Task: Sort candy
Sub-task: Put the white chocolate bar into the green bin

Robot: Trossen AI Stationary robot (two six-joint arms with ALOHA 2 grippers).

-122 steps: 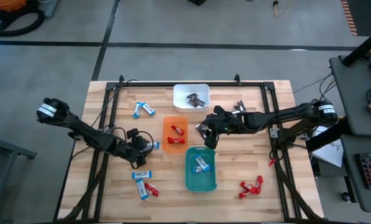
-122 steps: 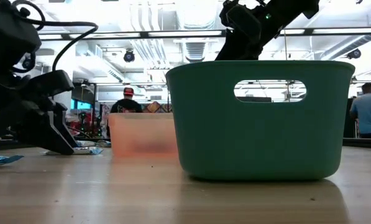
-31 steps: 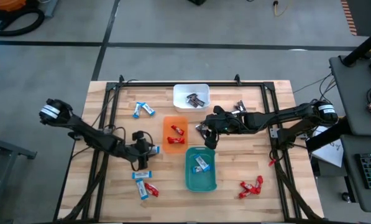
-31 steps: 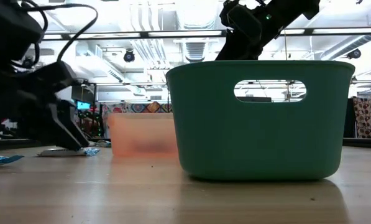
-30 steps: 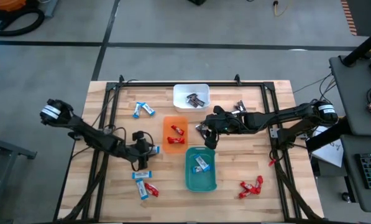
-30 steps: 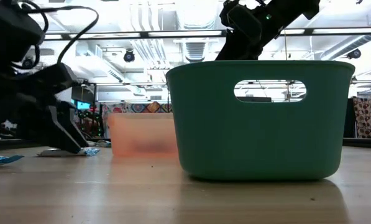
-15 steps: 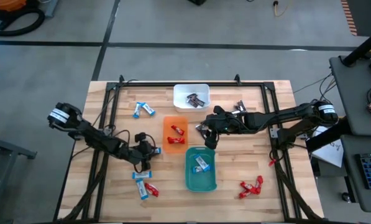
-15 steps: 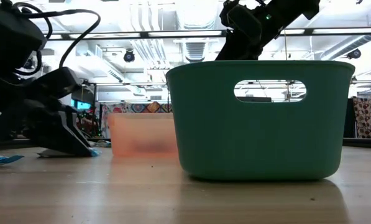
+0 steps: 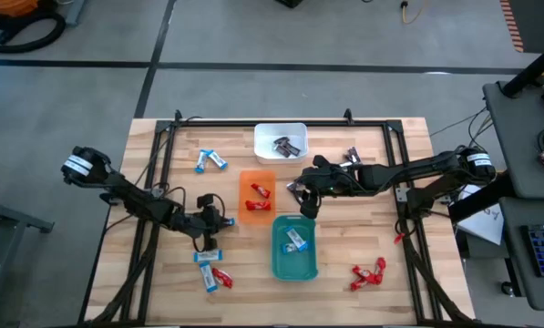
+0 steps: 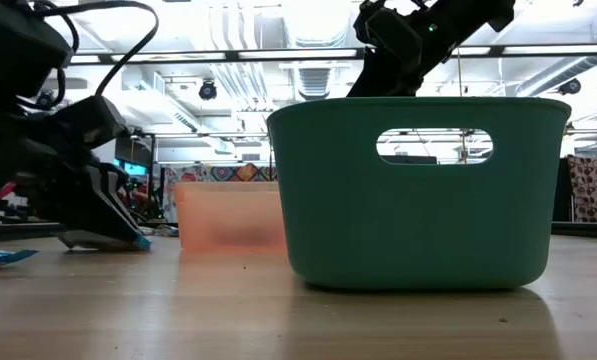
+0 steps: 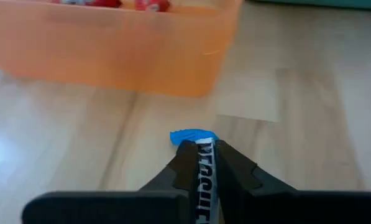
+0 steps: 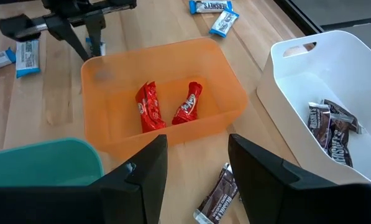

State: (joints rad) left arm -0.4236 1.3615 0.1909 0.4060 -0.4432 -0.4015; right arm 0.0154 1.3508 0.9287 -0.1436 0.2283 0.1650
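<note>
Orange tray (image 11: 110,53) just beyond the pinched candy.
Left gripper (image 11: 201,163) low over the tabletop (image 11: 309,124), clamped on a blue-and-white candy (image 11: 194,140); right gripper (image 12: 194,163) apart above a dark candy (image 12: 217,191).

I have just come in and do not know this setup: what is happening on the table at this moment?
A two-armed robot is sorting small wrapped candies into three plastic bins. The left gripper is shut on a blue-and-white wrapped candy on the wooden table, beside the orange bin, which holds two red candies. The right gripper is open, over a dark brown candy between the orange bin and the white bin. The teal bin holds two blue-and-white candies. More candies lie loose.
</note>
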